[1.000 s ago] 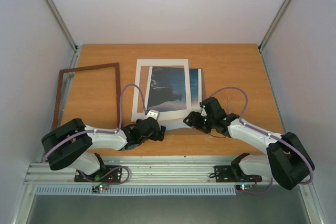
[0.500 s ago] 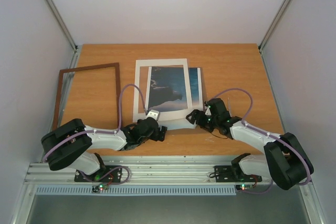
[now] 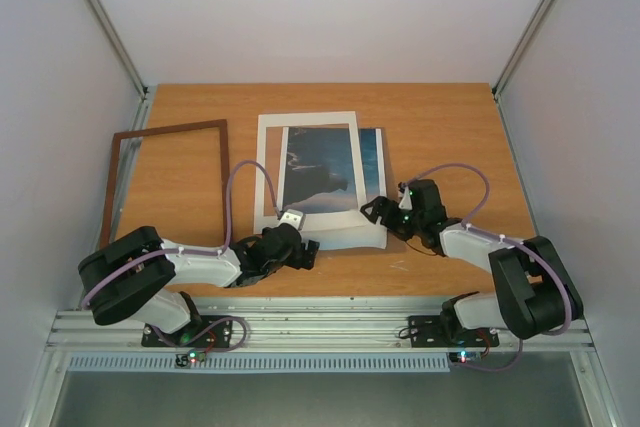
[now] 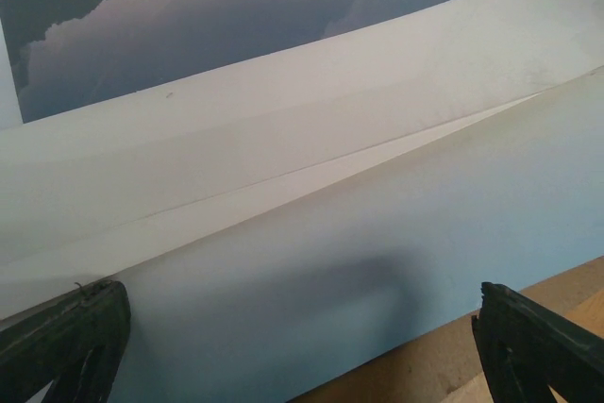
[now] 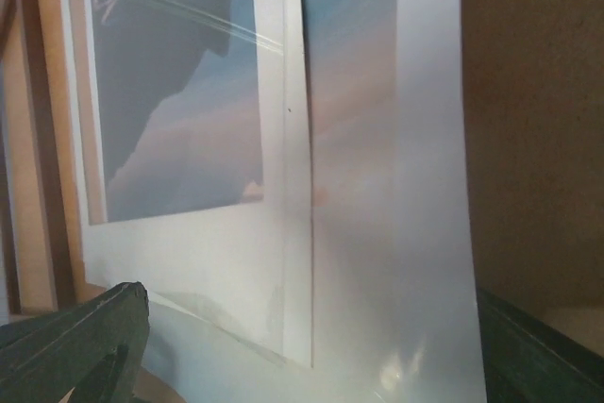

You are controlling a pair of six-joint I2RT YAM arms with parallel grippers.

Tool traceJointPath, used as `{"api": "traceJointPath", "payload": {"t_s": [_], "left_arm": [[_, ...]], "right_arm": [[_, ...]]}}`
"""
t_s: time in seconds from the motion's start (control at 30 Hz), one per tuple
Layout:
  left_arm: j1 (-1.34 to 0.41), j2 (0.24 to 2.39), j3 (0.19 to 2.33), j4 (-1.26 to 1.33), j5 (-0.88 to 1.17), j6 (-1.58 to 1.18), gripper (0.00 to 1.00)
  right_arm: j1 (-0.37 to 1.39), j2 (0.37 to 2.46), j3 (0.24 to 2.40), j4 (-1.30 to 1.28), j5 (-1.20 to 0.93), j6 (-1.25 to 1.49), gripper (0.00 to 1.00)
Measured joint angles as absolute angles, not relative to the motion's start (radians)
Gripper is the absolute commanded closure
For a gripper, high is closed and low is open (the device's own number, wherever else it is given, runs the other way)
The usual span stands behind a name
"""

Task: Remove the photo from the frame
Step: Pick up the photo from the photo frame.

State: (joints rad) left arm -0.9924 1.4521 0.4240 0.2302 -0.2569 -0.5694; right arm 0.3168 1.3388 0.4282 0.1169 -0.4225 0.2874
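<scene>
Photo (image 3: 320, 172) lies on the table (image 3: 450, 127) under the white mat (image 3: 268, 172), right and near edges poking out; frame (image 3: 168, 128) sits apart at the left. Your left gripper (image 4: 302, 346) and right gripper (image 5: 302, 346) are both spread wide at the photo's near edge, holding nothing

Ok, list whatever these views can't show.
- Top view: the height of both arms' fingertips doesn't show, so contact with the photo can't be told.
- Left wrist: left end effector cut off at the bottom corners; frame out of view.
- Right wrist: right end effector cut off likewise; photo's near edge blurred by glare.
- Top view: mat border covers part of the photo.
</scene>
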Motion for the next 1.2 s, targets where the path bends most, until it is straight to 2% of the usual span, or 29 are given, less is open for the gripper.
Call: {"api": "traceJointPath", "payload": {"t_s": [0.4,0.67,1.2], "left_arm": [[-0.992,1.452,0.424,0.231,-0.257,-0.569,0.01],[-0.992,1.452,0.422,0.237,-0.249,-0.57,0.01],[-0.992,1.448,0.418,0.244,-0.233,-0.57,0.01]], "right_arm": [[0.265,1.375,0.449,0.18,-0.558,0.249,0.21],[0.159,1.473,0.479,0.214,-0.669,0.25,0.23],[0.087,1.753,0.647,0.329,-0.816,0.287,0.39]]}}
